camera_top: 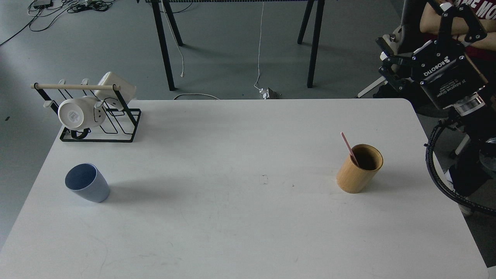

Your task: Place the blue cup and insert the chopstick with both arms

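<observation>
Standing toward the right of the white table (240, 217): a tan bamboo holder (358, 170), upright. Far across at the back left corner: a black wire rack (116, 124) with a pale wooden rod (73, 86), carrying two white mugs (79, 112), tipped sideways.

Only the right arm (461, 128) shows, coming in from the right edge, beyond the tabletop's far right corner and off to its side. It rises toward the upper left, and a black cable loops beside its lower part. The right gripper (420, 37) is raised at the far end, fingers spread apart, holding nothing.
</observation>
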Controlling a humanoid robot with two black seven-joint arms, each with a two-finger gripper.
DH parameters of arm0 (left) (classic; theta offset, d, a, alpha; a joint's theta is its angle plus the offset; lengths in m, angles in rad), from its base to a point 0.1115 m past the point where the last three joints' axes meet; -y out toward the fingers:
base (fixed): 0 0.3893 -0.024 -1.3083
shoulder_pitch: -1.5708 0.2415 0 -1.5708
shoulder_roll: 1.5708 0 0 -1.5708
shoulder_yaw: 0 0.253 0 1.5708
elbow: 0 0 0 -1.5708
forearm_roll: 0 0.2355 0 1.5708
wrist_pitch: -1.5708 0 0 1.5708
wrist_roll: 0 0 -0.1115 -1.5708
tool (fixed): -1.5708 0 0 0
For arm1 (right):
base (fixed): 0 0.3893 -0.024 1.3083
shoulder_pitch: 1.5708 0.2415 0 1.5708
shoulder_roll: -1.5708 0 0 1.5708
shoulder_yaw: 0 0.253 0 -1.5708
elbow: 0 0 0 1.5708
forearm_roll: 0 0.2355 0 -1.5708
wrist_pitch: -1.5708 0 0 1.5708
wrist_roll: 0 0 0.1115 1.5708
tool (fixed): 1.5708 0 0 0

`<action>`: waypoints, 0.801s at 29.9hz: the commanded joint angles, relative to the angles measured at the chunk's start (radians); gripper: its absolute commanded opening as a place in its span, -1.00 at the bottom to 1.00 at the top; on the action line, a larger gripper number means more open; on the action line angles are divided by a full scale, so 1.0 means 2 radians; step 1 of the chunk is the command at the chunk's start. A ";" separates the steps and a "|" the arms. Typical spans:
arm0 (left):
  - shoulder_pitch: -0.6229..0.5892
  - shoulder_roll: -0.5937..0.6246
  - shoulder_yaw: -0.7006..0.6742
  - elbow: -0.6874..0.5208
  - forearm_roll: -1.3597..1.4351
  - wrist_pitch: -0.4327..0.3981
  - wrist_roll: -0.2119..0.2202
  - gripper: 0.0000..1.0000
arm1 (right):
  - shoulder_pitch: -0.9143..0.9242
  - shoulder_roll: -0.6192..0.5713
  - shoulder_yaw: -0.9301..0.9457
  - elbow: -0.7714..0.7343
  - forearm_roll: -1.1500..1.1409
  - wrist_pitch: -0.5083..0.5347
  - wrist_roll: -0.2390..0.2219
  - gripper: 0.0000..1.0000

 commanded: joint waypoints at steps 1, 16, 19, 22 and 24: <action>-0.018 0.053 0.038 -0.032 0.119 0.000 0.000 1.00 | 0.000 0.000 0.000 -0.001 0.000 0.000 0.000 0.99; -0.015 0.066 0.310 -0.054 0.502 0.097 0.000 0.99 | -0.005 -0.001 0.000 0.000 0.000 0.000 0.000 0.99; -0.011 0.066 0.343 -0.034 0.530 0.104 0.000 0.99 | -0.008 -0.001 0.000 0.000 0.000 0.000 0.000 0.99; -0.001 0.060 0.361 -0.017 0.580 0.118 0.000 0.99 | -0.010 -0.001 0.000 -0.001 0.000 0.000 0.000 0.99; 0.013 0.039 0.367 0.003 0.602 0.126 0.000 0.99 | -0.011 -0.001 0.000 -0.001 0.000 0.000 0.000 0.99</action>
